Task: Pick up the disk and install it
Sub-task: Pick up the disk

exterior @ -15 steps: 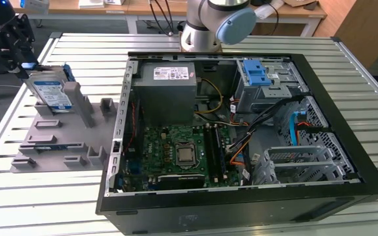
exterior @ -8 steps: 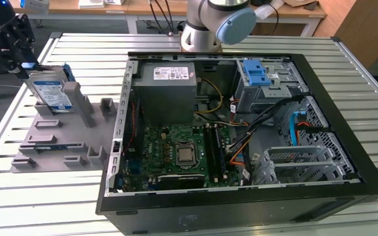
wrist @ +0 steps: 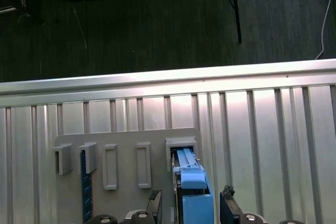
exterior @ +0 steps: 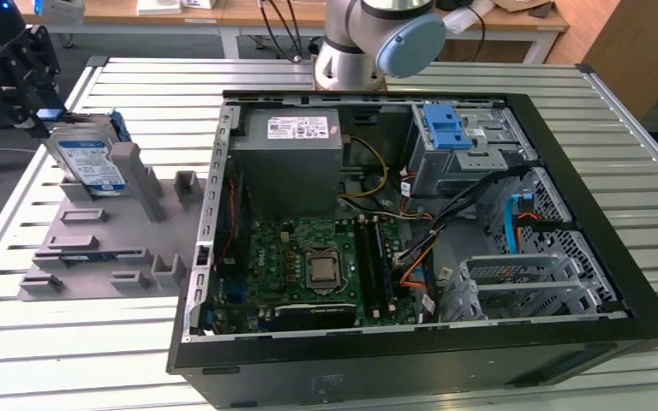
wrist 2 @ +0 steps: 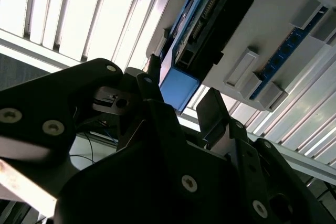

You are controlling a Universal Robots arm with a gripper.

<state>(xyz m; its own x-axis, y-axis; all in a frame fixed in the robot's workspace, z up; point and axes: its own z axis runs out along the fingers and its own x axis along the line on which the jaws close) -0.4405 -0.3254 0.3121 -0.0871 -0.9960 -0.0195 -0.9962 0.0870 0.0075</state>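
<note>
The disk (exterior: pixel 86 159), a silver hard drive with a blue-and-white label and blue rail frame, stands upright in a slot of the grey fixture (exterior: pixel 100 248) at the exterior view's left. My gripper (exterior: pixel 45 115) hangs at the disk's upper end. In the first wrist view the blue end of the disk (wrist: pixel 189 176) lies between my fingers (wrist: pixel 154 202), with a small gap on each side; the gripper (wrist: pixel 190 199) is open. The second wrist view shows the same blue end of the disk (wrist 2: pixel 179 88) between the black fingertips (wrist 2: pixel 214 109).
An open computer case (exterior: pixel 637 282) lies on the slatted metal table (exterior: pixel 649 154), with a grey power-supply box (exterior: pixel 289 158) and a blue-latched drive bay (exterior: pixel 448 130) inside. The arm's base (exterior: pixel 363 43) stands behind the case. A blue strip (wrist: pixel 84 182) sits in another fixture slot.
</note>
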